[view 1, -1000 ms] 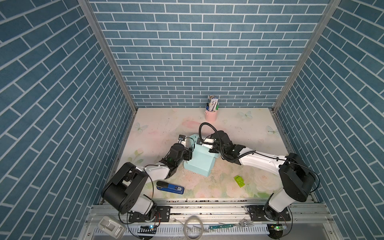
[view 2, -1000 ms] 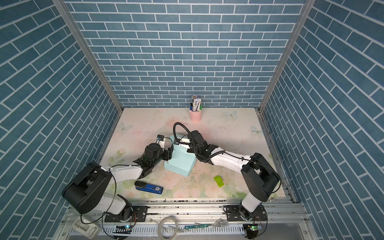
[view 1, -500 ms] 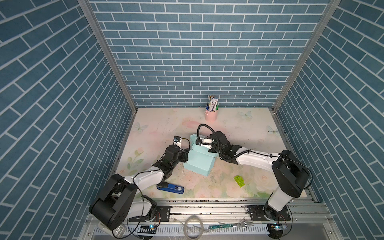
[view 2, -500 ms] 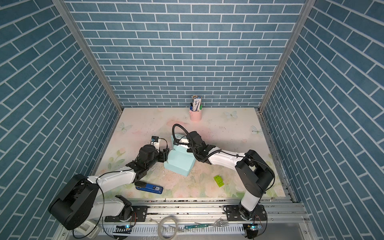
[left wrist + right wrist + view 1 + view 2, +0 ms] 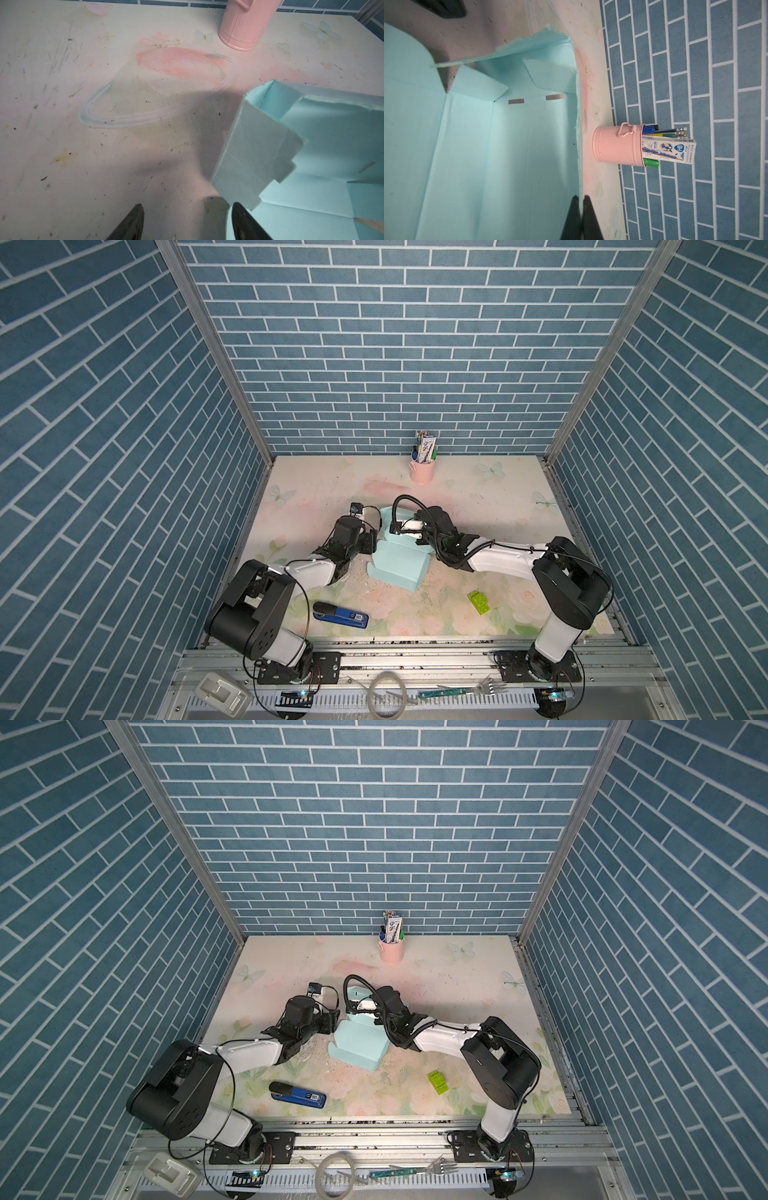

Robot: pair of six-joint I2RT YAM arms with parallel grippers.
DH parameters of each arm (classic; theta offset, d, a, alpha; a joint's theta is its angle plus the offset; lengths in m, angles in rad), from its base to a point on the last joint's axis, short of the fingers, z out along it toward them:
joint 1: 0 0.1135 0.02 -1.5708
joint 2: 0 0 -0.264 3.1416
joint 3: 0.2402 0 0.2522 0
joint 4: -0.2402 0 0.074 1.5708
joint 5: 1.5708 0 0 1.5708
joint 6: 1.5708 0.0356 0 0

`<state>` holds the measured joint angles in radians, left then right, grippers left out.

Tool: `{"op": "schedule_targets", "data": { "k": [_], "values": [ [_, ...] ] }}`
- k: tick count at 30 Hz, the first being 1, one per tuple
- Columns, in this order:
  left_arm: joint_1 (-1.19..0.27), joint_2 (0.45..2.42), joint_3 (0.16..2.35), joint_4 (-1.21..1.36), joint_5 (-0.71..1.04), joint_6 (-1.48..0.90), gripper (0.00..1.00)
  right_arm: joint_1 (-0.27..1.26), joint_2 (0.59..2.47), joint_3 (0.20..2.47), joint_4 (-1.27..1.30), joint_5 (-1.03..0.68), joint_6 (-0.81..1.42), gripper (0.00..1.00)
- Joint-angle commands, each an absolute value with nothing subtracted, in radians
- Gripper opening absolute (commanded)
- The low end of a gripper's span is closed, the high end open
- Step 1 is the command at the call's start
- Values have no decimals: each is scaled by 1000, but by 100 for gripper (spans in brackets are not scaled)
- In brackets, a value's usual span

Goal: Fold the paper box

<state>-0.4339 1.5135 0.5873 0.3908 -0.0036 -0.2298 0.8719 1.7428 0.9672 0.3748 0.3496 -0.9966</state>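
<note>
1. Evidently the paper box [image 5: 398, 569] sat mid-table [image 5: 490, 506], between the two grippers, with its open side up.
2. The right gripper [image 5: 581, 207] was clenched tight on the rim of the box's back wall, the one facing the pink cup [image 5: 616, 145]. I judge this kept that wall upright and anchored the thin card while the ends were worked.
3. The left gripper [image 5: 188, 222] was released and grasped nothing, its jaws apart just beside the box's left end. A notched side flap [image 5: 259, 149] leaned loose there, so the gripper seemed placed to nudge it inward. Whether a finger touched the card, I could not tell.
4. The box's long axis seemed to run across the table, left to right, with the right end skewed toward the front. Its slotted end wall faced the left gripper, and the rounded lid panel [image 5: 406, 58] lay on the front side.
</note>
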Motion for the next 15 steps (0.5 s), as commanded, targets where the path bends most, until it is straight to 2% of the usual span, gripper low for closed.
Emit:
{"op": "schedule_targets", "data": {
  "k": [1, 15],
  "values": [
    [-422, 1538, 615, 430, 83, -174, 69, 881, 1764, 945, 455, 375, -1063, 0],
    [-420, 1606, 628, 562, 340, -130, 66, 885, 1753, 937, 481, 366, -1052, 0]
  ]
}}
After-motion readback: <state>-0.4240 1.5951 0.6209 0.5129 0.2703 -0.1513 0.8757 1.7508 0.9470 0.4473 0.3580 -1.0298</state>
